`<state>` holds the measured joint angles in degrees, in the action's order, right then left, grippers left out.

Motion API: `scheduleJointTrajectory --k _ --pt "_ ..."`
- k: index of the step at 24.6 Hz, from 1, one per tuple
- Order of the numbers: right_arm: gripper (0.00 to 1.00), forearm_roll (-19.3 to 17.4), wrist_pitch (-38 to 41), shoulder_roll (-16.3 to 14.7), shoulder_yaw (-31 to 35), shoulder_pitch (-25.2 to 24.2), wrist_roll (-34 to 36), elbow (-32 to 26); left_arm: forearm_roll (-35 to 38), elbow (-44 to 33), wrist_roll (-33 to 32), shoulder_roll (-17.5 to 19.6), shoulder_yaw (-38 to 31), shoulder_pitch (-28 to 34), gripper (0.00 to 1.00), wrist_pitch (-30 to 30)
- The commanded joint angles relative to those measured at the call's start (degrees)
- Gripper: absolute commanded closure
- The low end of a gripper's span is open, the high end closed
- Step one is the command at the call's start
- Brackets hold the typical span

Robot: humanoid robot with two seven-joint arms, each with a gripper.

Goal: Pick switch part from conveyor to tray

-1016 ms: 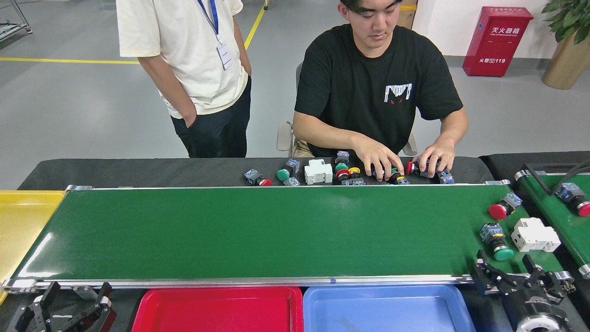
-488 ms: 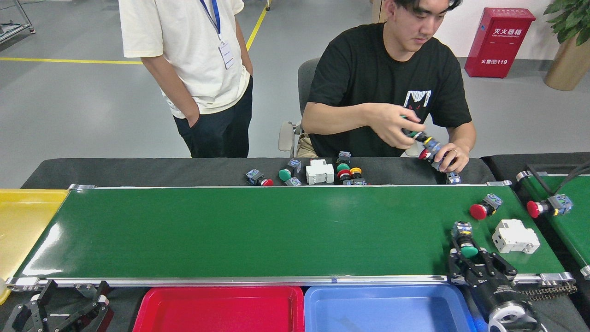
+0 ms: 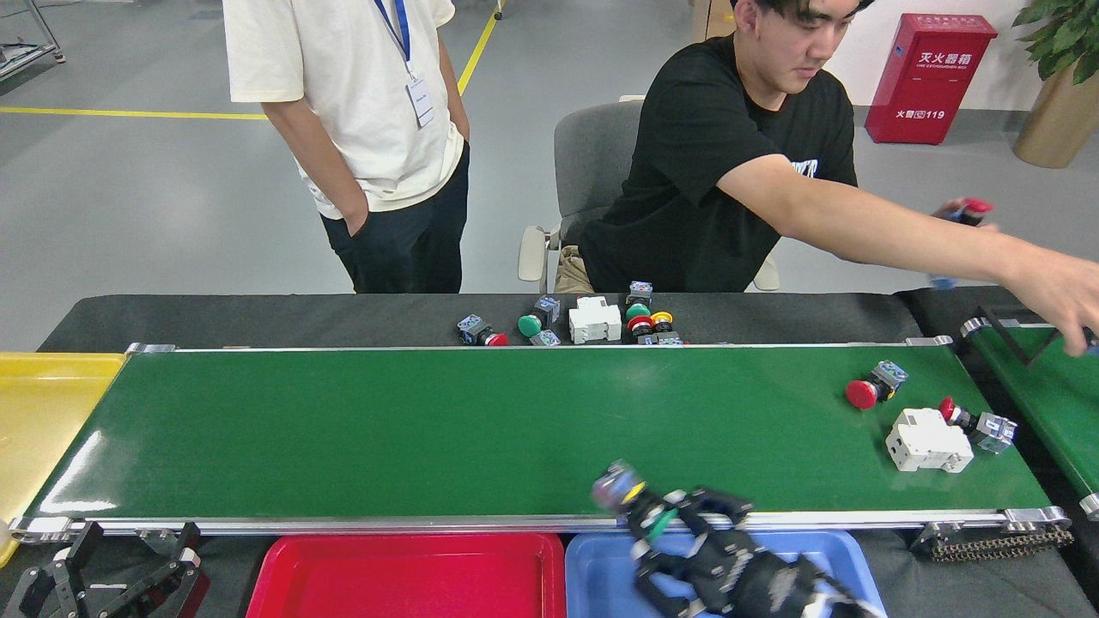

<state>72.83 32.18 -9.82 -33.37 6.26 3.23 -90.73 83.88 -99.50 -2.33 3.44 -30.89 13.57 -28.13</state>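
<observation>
A green-button switch part with a blue-grey body hangs, blurred by motion, over the near rail of the conveyor, at the back edge of the blue tray. My right gripper is shut on it. On the right end of the belt lie a red-button switch part, a white breaker block and a small red-button part. Below the belt's near edge at the bottom left, my left gripper stands open with nothing in it.
A red tray adjoins the blue one and a yellow tray lies at the belt's left end. Several switch parts lie on the black table behind the belt. A seated person's arm stretches over the second belt. Another person stands behind.
My right gripper has closed on the green-button part and carried it left and toward me to the blue tray's edge. The belt's parts moved left. The seated person's arm swung right.
</observation>
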Motion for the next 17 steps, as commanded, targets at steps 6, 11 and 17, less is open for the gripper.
scheduleJointTrajectory --k 6,11,17 --pt "0.06 -4.1 -2.5 -0.9 5.1 -0.5 0.2 -0.4 0.0 -0.3 0.2 0.2 -0.5 -0.1 0.00 0.1" --pt "0.09 -7.1 -38.4 -4.2 16.3 -11.2 2.8 -4.2 0.1 -0.3 0.2 0.2 -0.6 0.0 0.00 0.2" --pt "0.02 -12.6 -55.9 -6.7 18.6 -16.7 9.3 -3.5 0.1 -0.2 0.2 0.2 -0.6 0.2 0.00 0.3"
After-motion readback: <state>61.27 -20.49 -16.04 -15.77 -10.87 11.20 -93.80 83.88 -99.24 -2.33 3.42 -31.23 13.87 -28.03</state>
